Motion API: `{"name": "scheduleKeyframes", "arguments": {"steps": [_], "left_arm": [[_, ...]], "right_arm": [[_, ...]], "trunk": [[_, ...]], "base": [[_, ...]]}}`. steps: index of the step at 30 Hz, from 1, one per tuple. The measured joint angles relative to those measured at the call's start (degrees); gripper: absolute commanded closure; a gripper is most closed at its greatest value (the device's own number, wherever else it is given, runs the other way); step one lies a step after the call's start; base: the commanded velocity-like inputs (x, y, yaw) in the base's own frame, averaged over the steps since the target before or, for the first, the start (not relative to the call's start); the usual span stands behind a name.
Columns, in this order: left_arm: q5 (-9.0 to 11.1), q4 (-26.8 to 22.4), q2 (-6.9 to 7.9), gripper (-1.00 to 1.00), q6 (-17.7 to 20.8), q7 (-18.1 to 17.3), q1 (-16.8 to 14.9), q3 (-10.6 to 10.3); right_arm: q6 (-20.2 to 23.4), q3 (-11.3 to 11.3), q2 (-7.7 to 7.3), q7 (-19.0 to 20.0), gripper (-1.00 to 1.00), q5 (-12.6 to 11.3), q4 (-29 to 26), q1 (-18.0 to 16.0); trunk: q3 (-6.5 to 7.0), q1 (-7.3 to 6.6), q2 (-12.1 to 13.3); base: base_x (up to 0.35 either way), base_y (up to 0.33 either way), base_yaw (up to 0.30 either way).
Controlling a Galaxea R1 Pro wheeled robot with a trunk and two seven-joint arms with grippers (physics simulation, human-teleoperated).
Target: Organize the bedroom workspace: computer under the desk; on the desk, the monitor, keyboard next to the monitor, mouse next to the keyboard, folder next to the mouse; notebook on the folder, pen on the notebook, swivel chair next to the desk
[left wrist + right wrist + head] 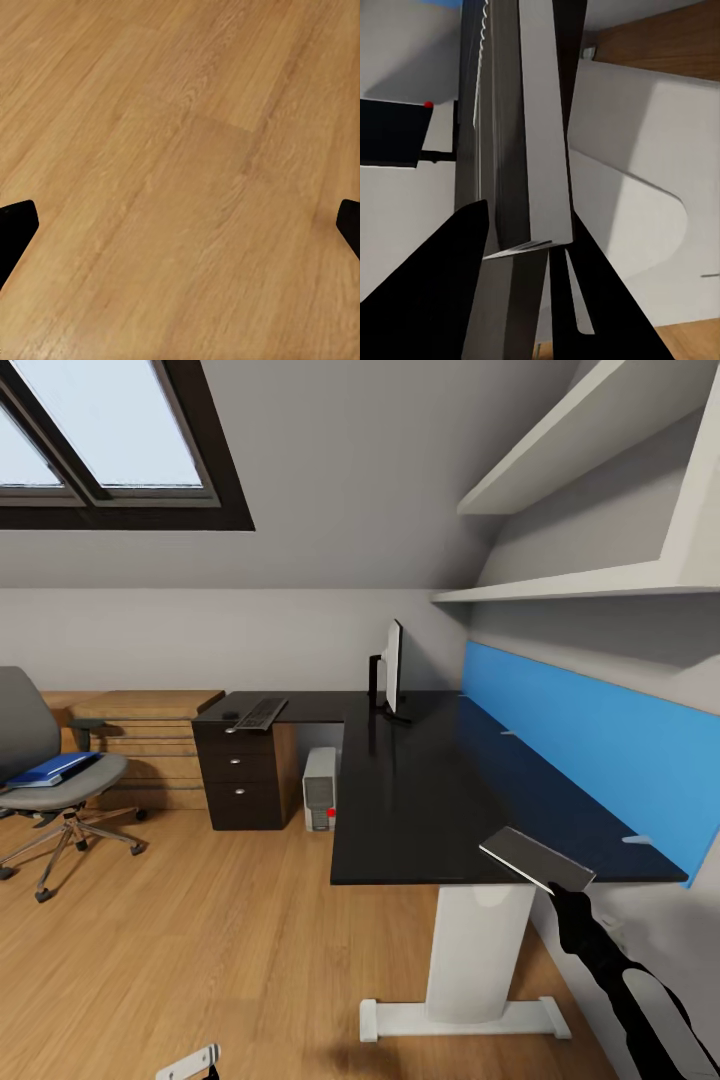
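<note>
The notebook (537, 858), a thin grey slab, is clamped in the right pincer (560, 888) at the desk's (420, 800) near right corner, tilted, with most of it over the black top. In the right wrist view the notebook (521, 127) runs edge-on between the two dark fingers (442, 292), which press on either side of it, so this pincer is grasping the notebook. Whether it touches the desk I cannot tell.

The monitor (393, 665) stands upright on the far part of the desk, seen nearly edge-on. The keyboard (262, 713) lies on the left wing of the desk, above the drawers (240, 775), with a small dark thing that may be the mouse (230, 715) just beside it. The computer (320, 790) stands on the floor under the desk, beside the drawers, with a red dot on its front.

The swivel chair (40, 760) is well apart from the desk, at the left edge of the head view, with the blue folder (52, 768) lying on its seat.

The left pincer (190, 1063) hangs low over the wooden floor (200, 920). In the left wrist view its two dark fingertips (15, 229) sit at opposite edges with bare floor (180, 172) between them, so it is spread wide and released.

A blue panel (590, 745) backs the desk on the right, with white shelves (600, 575) above it.
</note>
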Motion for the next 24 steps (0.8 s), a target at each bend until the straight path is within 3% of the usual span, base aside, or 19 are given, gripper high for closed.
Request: {"name": "scheduleKeyframes", "arguments": {"steps": [7, 9, 18, 21, 24], "left_arm": [[0.0, 0.0, 0.0, -1.0, 0.0, 0.1, 0.0, 0.0], [0.0, 0.0, 0.0, -1.0, 0.0, 0.2, 0.0, 0.0], [0.0, 0.0, 0.0, -1.0, 0.0, 0.2, 0.0, 0.0], [0.0, 0.1, 0.0, -1.0, 0.0, 0.1, 0.0, -0.1], [0.0, 0.1, 0.0, -1.0, 0.0, 0.1, 0.0, 0.0]], "right_arm": [[0.0, 0.1, 0.15, 0.1, 1.0, 0.0, -3.2, 0.0], [0.0, 0.1, 0.32, 0.1, 1.0, -0.1, -7.6, 0.1], [0.0, 0.1, 0.61, 0.1, 1.0, 0.0, -9.8, 0.3], [0.0, 0.3, 2.24, 0.0, 1.0, 0.2, -13.3, 0.5], [0.0, 0.3, 4.89, 0.0, 1.0, 3.0, -16.9, 1.3]], "trunk": [[1.25, -1.53, 2.8], [1.62, -1.97, 3.6], [3.23, -3.95, 7.2], [3.28, -3.96, 7.2], [3.46, -3.96, 7.2]], "base": [[0.0, 0.0, 0.0], [0.0, 0.0, 0.0], [0.0, 0.0, 0.0], [0.0, 0.0, 0.0], [0.0, 0.0, 0.0]]}}
